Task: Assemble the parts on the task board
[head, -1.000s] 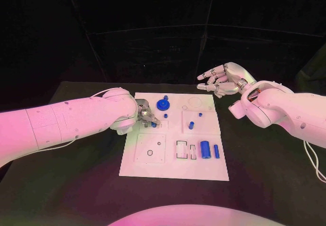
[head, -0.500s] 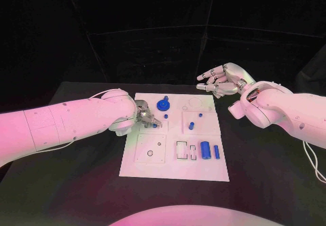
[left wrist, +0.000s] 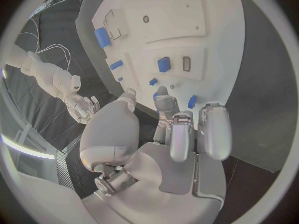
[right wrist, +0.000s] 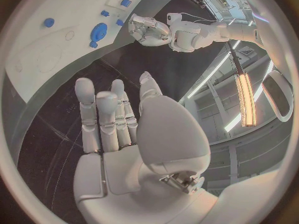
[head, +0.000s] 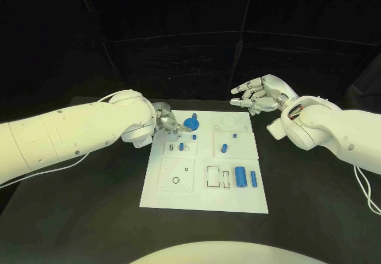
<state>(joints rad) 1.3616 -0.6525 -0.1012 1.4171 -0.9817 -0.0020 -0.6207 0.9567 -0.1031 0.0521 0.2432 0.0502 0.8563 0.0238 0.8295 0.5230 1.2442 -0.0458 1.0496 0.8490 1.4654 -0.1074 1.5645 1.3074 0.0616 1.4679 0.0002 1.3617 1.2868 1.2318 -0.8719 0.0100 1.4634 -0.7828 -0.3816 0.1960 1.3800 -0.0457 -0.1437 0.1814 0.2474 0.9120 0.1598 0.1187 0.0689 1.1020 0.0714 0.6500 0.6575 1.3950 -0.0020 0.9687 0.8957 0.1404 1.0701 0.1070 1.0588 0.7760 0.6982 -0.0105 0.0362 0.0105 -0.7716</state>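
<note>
Board point(head: 205, 198) sits mid-table, long side running 12 to 6 from the robot. Blue parts are scattered on it: a round disc point(head: 190, 122) toward 12, a small peg point(head: 181, 147) just below it, another short peg point(head: 224, 147) near centre, then a fat cylinder point(head: 239, 178) and a thin pin point(head: 253, 177) side by side at about 4 o'clock.

Left hand point(head: 168, 124) hovers over the board's 11 o'clock corner, fingertips just beside the disc. Fingers are curled in a bit but apart in the left wrist view, nothing between them — holding nothing, as far as I can tell. Right hand point(head: 260, 93) is up off the board at 1 o'clock, fingers spread, palm bare in the right wrist view, well apart from any part.

Step in hand, prob.: left hand lining up on a part in the top-left area — disc or the peg below it; can't say which. Next move needs the fingers lowered onto one piece w/o knocking the neighbours, since they lie close together. Right hand looks like it's waiting.

Hard to read: whether the left fingertips touch the disc — the arm covers that corner's edge in the head view. Which parts are already seated in their slots vs. lying loose is too small to tell. Empty outlines at 7 and 6 o'clock look unfilled.
</note>
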